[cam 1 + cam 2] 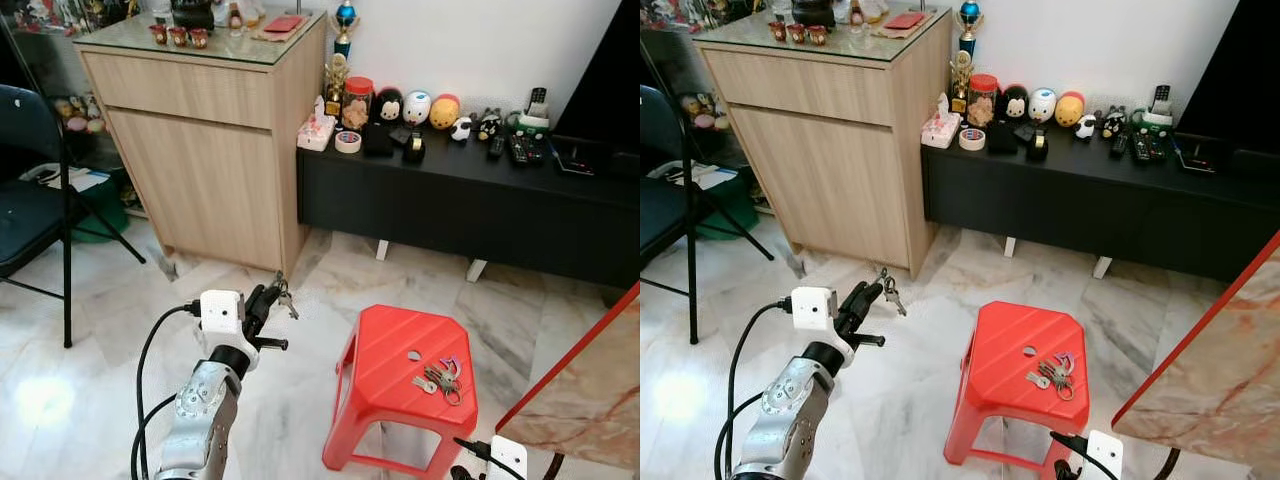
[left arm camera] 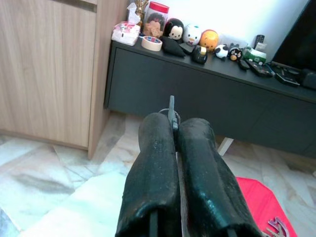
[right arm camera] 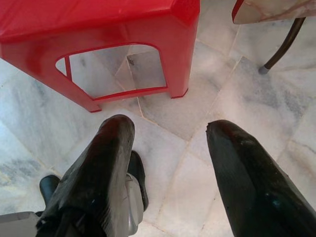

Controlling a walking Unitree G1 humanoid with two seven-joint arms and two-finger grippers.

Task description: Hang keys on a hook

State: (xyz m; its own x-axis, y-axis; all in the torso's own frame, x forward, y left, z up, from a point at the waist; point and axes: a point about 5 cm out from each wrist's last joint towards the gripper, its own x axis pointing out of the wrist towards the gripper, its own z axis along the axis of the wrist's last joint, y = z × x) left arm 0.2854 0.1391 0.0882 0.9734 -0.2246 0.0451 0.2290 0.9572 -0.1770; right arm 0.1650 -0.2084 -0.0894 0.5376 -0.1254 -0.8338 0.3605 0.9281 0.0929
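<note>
While the left gripper (image 1: 272,297) is raised over the marble floor (image 1: 90,370), its two black fingers (image 2: 153,163) are pressed together on a bunch of keys (image 1: 284,297); a ring and a key blade stick out past the fingertips in the left wrist view. From the stool (image 1: 395,385), this gripper sits at about ten o'clock, with the wooden cabinet (image 1: 205,150) beyond it at eleven. A second bunch of keys, the spare keys (image 1: 440,377), lies on the red stool's top, toward its right edge. At about one o'clock from the stool runs a low black bench (image 1: 470,205) lined with toys, a tape roll and remotes. The right gripper (image 3: 165,148) hangs low beside the stool at about five o'clock, its fingers spread wide with nothing between them, pointing down at the floor by the stool's legs.
</note>
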